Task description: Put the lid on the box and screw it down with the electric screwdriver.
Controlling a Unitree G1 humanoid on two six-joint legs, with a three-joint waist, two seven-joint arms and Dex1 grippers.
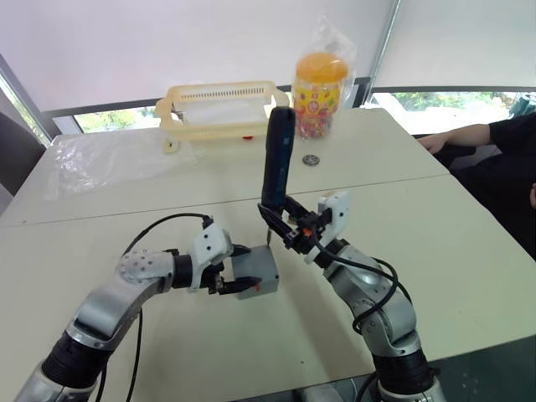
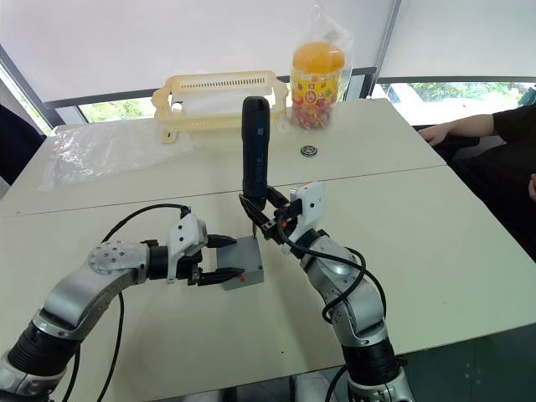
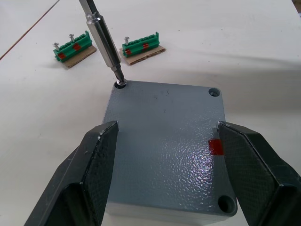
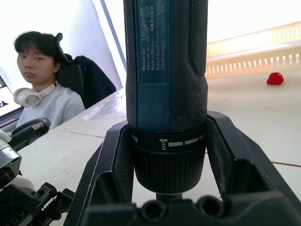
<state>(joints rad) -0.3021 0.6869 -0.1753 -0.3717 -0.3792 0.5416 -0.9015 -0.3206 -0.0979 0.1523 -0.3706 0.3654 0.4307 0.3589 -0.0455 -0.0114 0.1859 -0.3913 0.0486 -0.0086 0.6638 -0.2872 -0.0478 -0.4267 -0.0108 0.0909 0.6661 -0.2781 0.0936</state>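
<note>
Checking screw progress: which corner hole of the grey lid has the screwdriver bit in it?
The corner hole nearest the two green terminal blocks: the electric screwdriver stands in it. The other two visible holes look open, without a bit.

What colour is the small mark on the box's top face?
Red, a small rectangle on the grey box, clearest in the left wrist view.

I'm in a bright office or lab room: pale tables [image 1: 469, 251] pushed together under my screwdriver [image 1: 277, 159], white blinds over windows beyond it, a person [image 1: 494, 155] seated off to its right, a candy jar [image 1: 318, 96] behind it.
</note>
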